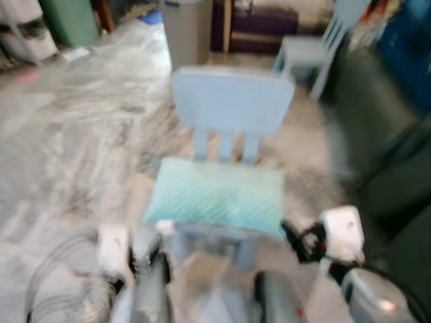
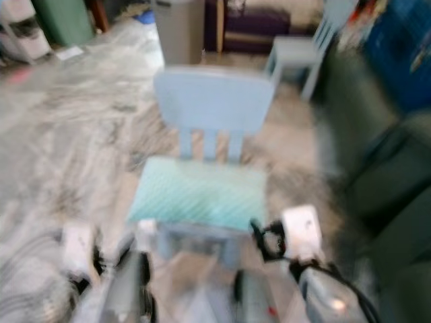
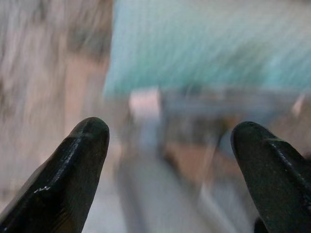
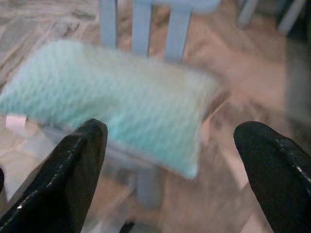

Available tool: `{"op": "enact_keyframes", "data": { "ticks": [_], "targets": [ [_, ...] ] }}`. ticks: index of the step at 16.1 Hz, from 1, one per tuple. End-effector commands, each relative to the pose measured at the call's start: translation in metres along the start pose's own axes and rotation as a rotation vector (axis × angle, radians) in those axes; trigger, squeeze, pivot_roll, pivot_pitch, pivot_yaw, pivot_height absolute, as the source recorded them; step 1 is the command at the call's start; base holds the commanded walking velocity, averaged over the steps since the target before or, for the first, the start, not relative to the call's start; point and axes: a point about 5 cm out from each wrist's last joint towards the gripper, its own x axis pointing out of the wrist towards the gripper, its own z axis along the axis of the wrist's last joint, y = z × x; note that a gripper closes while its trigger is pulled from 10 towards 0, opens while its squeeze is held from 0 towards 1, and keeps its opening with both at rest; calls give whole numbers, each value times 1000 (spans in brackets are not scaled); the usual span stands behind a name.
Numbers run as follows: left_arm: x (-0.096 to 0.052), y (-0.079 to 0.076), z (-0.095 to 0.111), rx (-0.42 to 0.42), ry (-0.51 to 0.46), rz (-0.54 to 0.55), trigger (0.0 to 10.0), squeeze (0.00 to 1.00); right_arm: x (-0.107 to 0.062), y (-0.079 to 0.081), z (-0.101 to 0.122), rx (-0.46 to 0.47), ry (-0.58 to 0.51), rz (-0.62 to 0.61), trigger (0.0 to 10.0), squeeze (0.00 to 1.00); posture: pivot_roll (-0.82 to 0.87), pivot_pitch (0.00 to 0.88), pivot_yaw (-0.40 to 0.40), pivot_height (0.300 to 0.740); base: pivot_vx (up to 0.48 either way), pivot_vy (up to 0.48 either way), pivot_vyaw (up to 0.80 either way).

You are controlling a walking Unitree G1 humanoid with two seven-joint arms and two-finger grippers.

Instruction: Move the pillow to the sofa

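Left hand (image 3: 170, 160) held open before the pillow (image 3: 204, 48), nothing gripped.

Two black fingers (image 3: 73, 170) set wide apart, one at each side of the frame, tips rounded and glossy. Beyond the tips, pale teal pillow with a fine ribbed texture, lying on the light blue chair seat (image 3: 214, 102). Pillow edge overhanging the seat front slightly. Chair leg (image 3: 146, 121) visible beneath one corner, blurred. Mottled grey and tan floor (image 3: 43, 73) alongside. Fingers apart from pillow and chair. Whole view soft with motion blur; finer detail not determinable.
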Motion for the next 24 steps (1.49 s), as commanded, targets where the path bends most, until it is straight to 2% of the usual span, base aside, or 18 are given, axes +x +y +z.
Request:
{"op": "enact_keyframes", "data": {
  "ticks": [1,8,17,19,21,24],
  "targets": [
    [1,10,15,39,-53,48,10000,0,-1,3,-1,2,5,13,10000,0,-102,148,-8,539,0,0,0],
    [1,15,17,53,-64,78,10000,0,3,4,0,0,-2,20,10000,0,-95,146,-6,479,0,0,0],
    [5,20,29,62,-122,115,10000,0,12,3,10,-2,-51,10,10000,0,-95,141,0,380,0,0,0],
    [7,23,44,96,-180,140,10000,0,13,1,16,-29,-75,5,10000,0,-93,140,-1,380,0,0,0],
    [19,37,79,110,-277,190,10000,0,25,-4,37,-59,-149,7,10000,0,-92,140,-1,380,0,0,0],
    [31,57,112,100,-347,261,10000,0,43,-13,66,-74,-228,21,10000,0,-93,150,2,380,0,0,0]
  ]
}}
